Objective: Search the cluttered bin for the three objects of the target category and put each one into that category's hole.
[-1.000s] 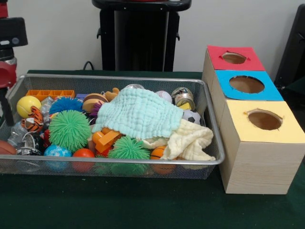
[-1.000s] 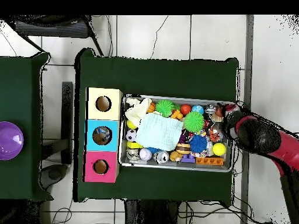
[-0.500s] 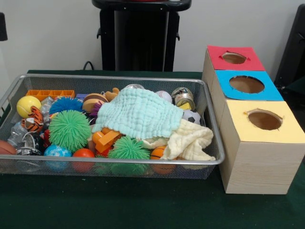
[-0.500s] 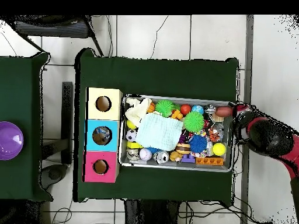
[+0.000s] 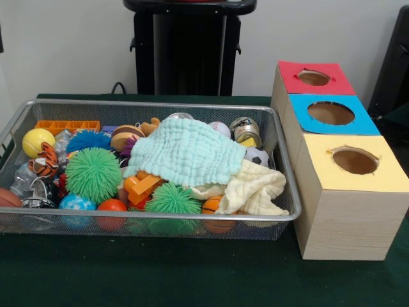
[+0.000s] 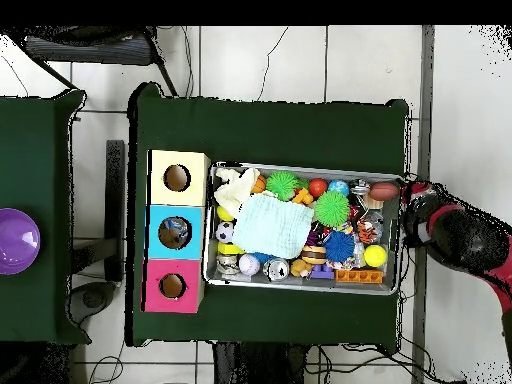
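Near edge of the wire mesh bin: an orange ball, a small green spiky ball and a basketball-patterned ball are pressed against the mesh — a low sweep here could be snagged on the rim and the bin dragged across the green table.

Front right corner: a crumpled pale yellow cloth is heaped by the wall; it could be lifted together with whatever lies under it.

Centre: a mint green waffle-weave cloth is draped over a large part of the pile, so the target objects cannot be told from here — some may be hidden beneath it, and a blind grasp could be closed on fabric.

Left side: a large green spiky ball, a blue spiky ball and a yellow ball are packed closely; round items may be rolled aside when nudged.

Wooden box with yellow, blue and red holed tops: it stands just beside the bin, and a wrong hole could be chosen.

Red and black arm: it is seen overhead just outside the bin's end.

Pincer: its opening and any load cannot be told.
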`<state>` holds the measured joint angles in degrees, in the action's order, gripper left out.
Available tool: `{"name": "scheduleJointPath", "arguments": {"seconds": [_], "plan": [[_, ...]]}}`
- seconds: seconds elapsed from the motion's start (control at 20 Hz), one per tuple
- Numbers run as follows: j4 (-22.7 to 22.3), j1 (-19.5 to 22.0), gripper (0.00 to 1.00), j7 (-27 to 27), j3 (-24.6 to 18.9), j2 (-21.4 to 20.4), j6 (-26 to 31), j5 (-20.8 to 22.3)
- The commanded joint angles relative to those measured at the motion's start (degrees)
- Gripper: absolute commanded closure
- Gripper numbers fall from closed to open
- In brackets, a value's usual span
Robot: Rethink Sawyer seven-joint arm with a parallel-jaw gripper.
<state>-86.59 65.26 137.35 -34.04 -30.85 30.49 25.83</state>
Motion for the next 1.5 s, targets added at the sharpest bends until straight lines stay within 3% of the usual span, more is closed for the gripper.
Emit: {"name": "scheduleJointPath", "arguments": {"seconds": [0.05,0.5,1.5], "plan": [[-3.95,-0.96,0.00,-9.96,-0.47,1.25,2.87,2.54],[-5.44,-2.48,0.00,-6.53,0.30,0.94,0.44,2.60],[-8.29,-2.60,0.00,-5.58,0.57,2.60,-2.13,3.46]]}}
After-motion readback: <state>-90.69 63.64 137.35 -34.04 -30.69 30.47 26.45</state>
